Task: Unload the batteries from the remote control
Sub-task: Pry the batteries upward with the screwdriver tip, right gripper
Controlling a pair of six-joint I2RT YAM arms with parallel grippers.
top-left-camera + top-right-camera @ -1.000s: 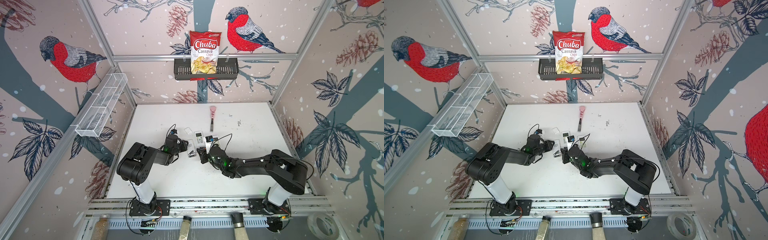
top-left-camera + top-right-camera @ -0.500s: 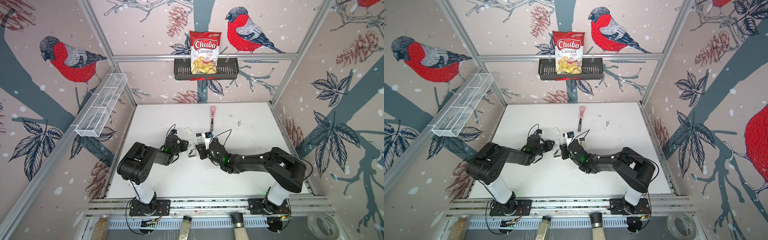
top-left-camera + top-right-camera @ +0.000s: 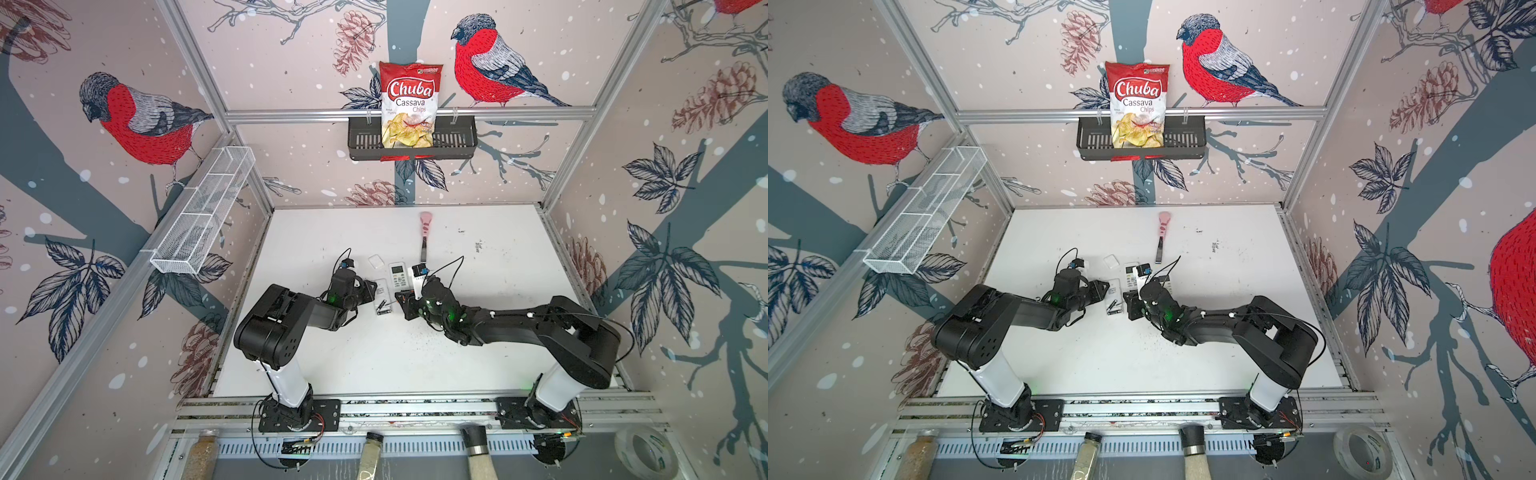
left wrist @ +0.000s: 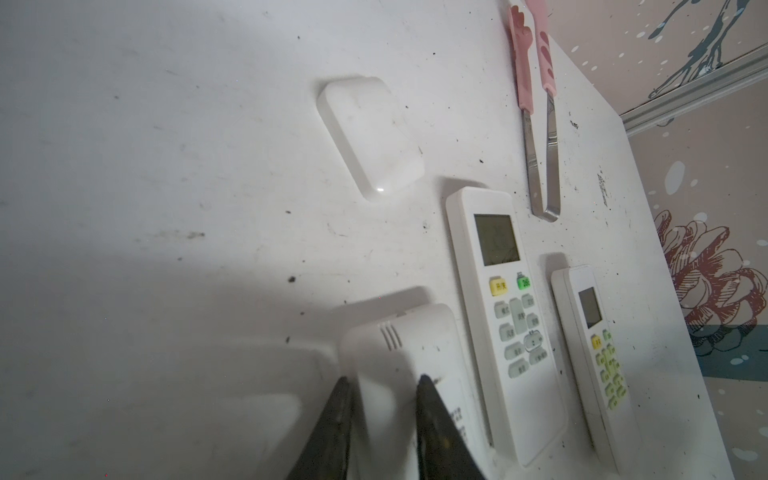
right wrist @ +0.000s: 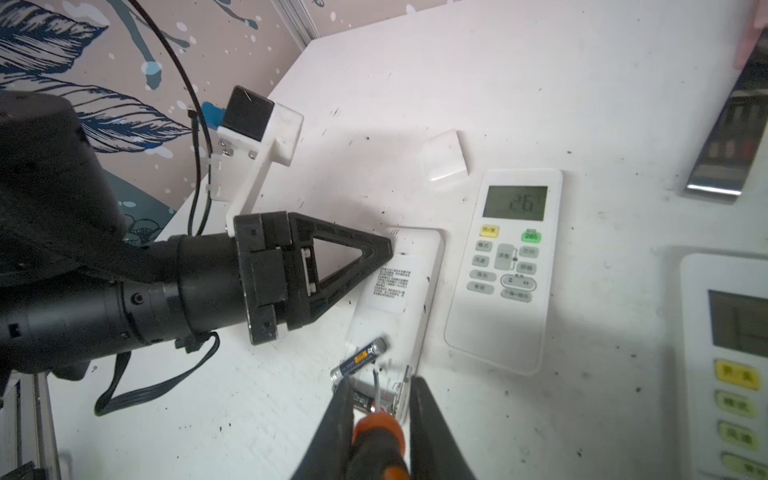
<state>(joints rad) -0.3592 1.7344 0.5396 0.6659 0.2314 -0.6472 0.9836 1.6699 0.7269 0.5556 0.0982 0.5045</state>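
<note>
My left gripper (image 4: 382,380) sits low over the table (image 4: 166,166). Its fingers (image 4: 334,428) stand a narrow gap apart. The tips are at the face-down remote (image 4: 415,349), near its slotted end, but I cannot tell whether they press on it or hold its edge between them.

To the right of that, in both top views, the batteries (image 3: 382,307) (image 3: 1113,307) lie at the remote's near end. They are between my two grippers and closer to the right one. From the right wrist, the slanted battery (image 5: 360,359) lies across the remote's open end, just ahead of my right fingertips and apart from them. The second battery (image 5: 365,401) is partly hidden behind one finger, right beside the screwdriver's shaft. I cannot tell whether either one sits in the compartment or lies out of it.

My right gripper (image 5: 380,382) is clamped on the orange-and-black screwdriver (image 5: 378,434), whose thin tip points at the open end beside the slanted battery. Further right, the lit remote (image 5: 505,270) lies face up, just beside the face-down one.

Compared with a second ago, my right wrist has swung a little toward the far side of the table. My left arm is where it was. Both pairs of jaws stand as they did. The batteries are too small in the earlier views to say whether they shifted.
</note>
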